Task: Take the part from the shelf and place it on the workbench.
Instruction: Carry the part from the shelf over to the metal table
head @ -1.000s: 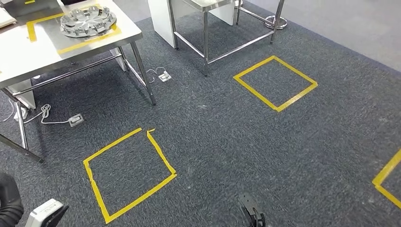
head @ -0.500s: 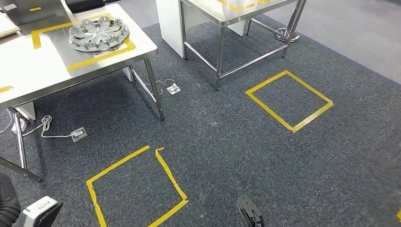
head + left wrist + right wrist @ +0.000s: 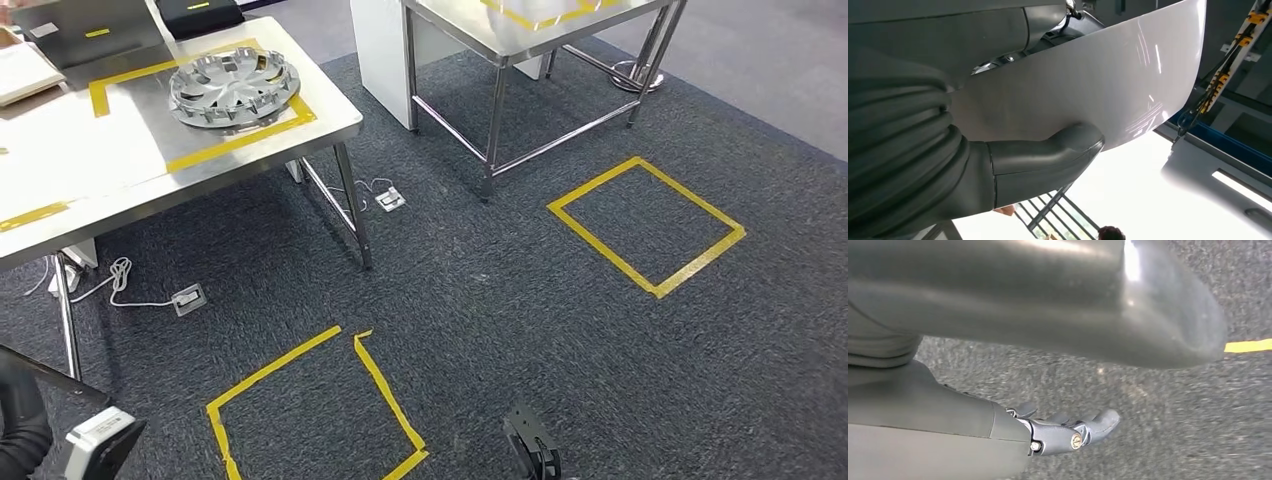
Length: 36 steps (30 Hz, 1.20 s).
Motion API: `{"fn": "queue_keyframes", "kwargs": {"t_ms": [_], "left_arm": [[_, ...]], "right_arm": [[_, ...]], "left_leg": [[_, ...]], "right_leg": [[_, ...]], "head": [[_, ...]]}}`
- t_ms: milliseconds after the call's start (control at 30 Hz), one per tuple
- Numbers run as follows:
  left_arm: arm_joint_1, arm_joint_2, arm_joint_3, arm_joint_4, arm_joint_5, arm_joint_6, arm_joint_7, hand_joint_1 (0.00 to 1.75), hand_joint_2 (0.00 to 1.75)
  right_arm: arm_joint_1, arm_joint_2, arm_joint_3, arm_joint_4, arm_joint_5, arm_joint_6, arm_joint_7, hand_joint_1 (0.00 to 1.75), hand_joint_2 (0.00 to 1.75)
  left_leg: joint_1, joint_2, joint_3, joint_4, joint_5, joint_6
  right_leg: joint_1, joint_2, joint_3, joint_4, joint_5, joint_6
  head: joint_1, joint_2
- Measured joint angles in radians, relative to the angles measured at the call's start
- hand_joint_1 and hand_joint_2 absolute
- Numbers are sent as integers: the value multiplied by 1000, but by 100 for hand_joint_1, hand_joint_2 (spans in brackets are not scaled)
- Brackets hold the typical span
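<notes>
**Steel workbench carrying the hubcap, both arms hanging low**

Silver hubcap is lying flat on the stainless workbench, inside a yellow tape outline near the bench's corner. Nothing is touching it. A dark case and a laptop are sitting further back on the same top, and papers are resting at its far left edge.

A second steel table is standing beyond, also marked with yellow tape. On the grey carpet, two taped yellow squares are showing: one to the right, one close in, its corner broken open. Two floor sockets with white cable are lying under the bench.

Right hand is hanging over the carpet, fingers lightly apart and holding nothing (wrist camera is looking down along it).

Left hand: thumb is lying against a glossy white panel; the other fingers are hidden, so I cannot tell whether they are wide or closed.
</notes>
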Motion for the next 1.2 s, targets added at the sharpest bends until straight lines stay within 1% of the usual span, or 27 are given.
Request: {"fn": "queue_keyframes", "kwargs": {"t_ms": [33,67,100,133,167,200,233,267,300,333,367,433,500,533,567,633,667,700,733,900,967,1033,1067,1100,1133,1167,1200], "left_arm": [[1,1,-3,3,-1,0,8,175,175],[1,2,-6,6,-1,-1,16,175,175],[1,3,-9,7,-1,-1,22,175,175],[1,4,-12,7,-1,-1,27,175,175],[1,5,-14,6,0,0,30,175,175],[1,5,-17,7,-1,0,31,175,175],[1,5,-19,8,-1,0,31,175,175],[1,6,-22,8,-1,0,32,175,175],[1,6,-23,10,-2,0,33,175,175],[1,7,-25,11,0,0,35,175,175],[1,10,-28,14,6,0,39,175,175],[2,20,-42,25,21,0,52,175,175],[3,31,-60,35,21,0,66,175,175],[3,35,-67,37,17,0,71,175,175],[3,38,-73,37,14,0,75,175,175],[3,44,-81,37,15,0,81,175,175],[3,46,-83,37,16,0,83,175,175],[3,48,-83,37,18,0,84,175,175],[3,49,-84,37,18,0,86,175,175],[3,55,-85,37,22,0,86,175,175],[3,57,-85,36,28,0,81,175,175],[2,59,-85,35,33,0,73,175,175],[2,59,-84,35,35,0,70,175,175],[1,60,-84,33,36,0,68,175,175],[1,59,-83,33,37,0,67,175,175],[-1,59,-82,31,39,0,64,175,175],[-1,58,-81,31,41,0,60,175,175]], "right_arm": [[0,0,0,0,0,0,0,0,0],[0,-1,0,0,1,0,1,0,0],[1,-1,0,0,1,0,1,0,0],[1,-1,0,0,2,0,1,0,0],[0,-1,0,0,3,0,1,0,0],[0,-1,0,0,5,1,1,0,0],[1,0,0,0,6,2,1,0,0],[1,0,0,0,7,5,1,0,0],[1,0,0,0,8,8,2,0,0],[0,1,0,0,8,10,2,0,0],[0,1,0,0,9,11,2,0,0],[0,1,0,0,10,11,2,0,0],[0,1,0,0,12,11,2,0,0],[0,1,0,0,14,11,2,0,0],[0,1,0,0,15,11,2,0,0],[-1,1,0,0,16,11,4,0,0],[-1,1,0,0,16,11,6,0,0],[-1,1,0,0,16,11,8,0,0],[-1,1,0,0,16,11,9,0,0],[0,1,0,0,16,11,14,0,0],[0,2,0,0,15,11,15,0,0],[0,5,0,0,12,11,16,0,0],[0,6,0,0,11,11,16,0,0],[1,7,-1,0,10,11,17,0,0],[1,8,-1,0,9,11,17,0,0],[1,9,-1,0,9,11,17,0,0],[1,9,-1,0,10,12,17,0,0]], "left_leg": [[2,7,1,-23,30,5],[1,11,-2,-26,35,15],[-2,9,-1,-19,34,27],[-2,4,1,-18,37,38],[-2,0,3,-18,37,46],[-3,-3,5,-19,36,51],[-7,-6,8,-18,33,57],[-13,-9,9,-17,30,61],[-20,-12,12,-16,26,65],[-25,-14,13,-15,23,70],[-28,-16,14,-15,21,74],[-29,-17,15,-14,17,79],[-29,-17,15,-14,16,81],[-29,-17,15,-14,15,81],[-29,-17,16,-14,15,82],[-29,-16,16,-15,15,82],[-28,-16,16,-15,15,82],[-28,-16,17,-15,15,82],[-28,-16,18,-15,15,82],[-28,-16,24,-19,16,81],[-32,-17,25,-17,13,83],[-37,-17,23,-21,9,90],[-36,-18,25,-28,5,96],[-35,-19,31,-38,2,102],[-33,-20,41,-46,-2,109],[-32,-20,55,-52,-6,115],[-33,-20,66,-55,-8,119]], "right_leg": [[-1,-2,5,2,-11,12],[-1,-4,11,1,-20,23],[-1,-8,16,-5,-26,34],[-3,-11,20,-6,-32,41],[-3,-14,20,3,-42,43],[-1,-14,18,13,-48,36],[3,-15,15,14,-41,14],[6,-15,15,11,-43,-15],[9,-15,20,-1,-33,-41],[9,-16,24,-11,-28,-57],[8,-17,29,-14,-34,-58],[6,-17,34,-20,-30,-44],[6,-17,37,-26,-29,-37],[6,-17,38,-30,-29,-31],[5,-17,40,-34,-28,-18],[3,-17,46,-42,-28,20],[2,-17,48,-45,-28,37],[1,-17,49,-47,-28,46],[1,-17,50,-47,-28,49],[1,-17,53,-47,-28,49],[0,-18,54,-51,-27,53],[-3,-19,58,-53,-20,63],[-4,-19,62,-48,-14,68],[-6,-20,61,-39,-9,71],[-6,-20,54,-17,-10,70],[-5,-20,34,17,-23,65],[-2,-19,-1,72,-46,58]], "head": [[-3,0],[-6,0],[-6,0],[-5,0],[-2,0],[2,0],[6,0],[9,0],[10,0],[11,0],[11,0],[11,0],[11,0],[11,0],[11,0],[11,0],[11,0],[11,0],[11,0],[11,0],[11,0],[11,0],[11,0],[11,0],[12,0],[12,0],[13,0]]}}
